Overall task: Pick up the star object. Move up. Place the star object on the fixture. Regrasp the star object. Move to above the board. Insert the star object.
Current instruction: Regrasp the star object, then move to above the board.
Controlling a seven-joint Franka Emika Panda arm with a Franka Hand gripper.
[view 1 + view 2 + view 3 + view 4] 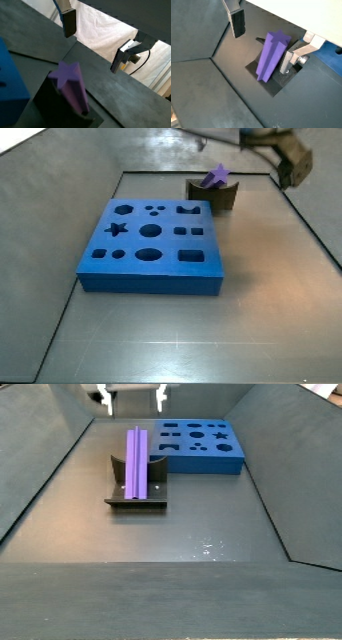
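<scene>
step: regrasp, peg resting on fixture | gripper open, empty, above | next: lower, close on peg

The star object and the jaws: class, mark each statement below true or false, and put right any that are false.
1. The purple star object leans on the fixture. True.
2. The gripper clamps the star object. False: it hangs above with the jaws open and empty.
3. The blue board has a star-shaped hole. True.
4. The star object sits in the board. False: it rests on the fixture, beside the board.
</scene>
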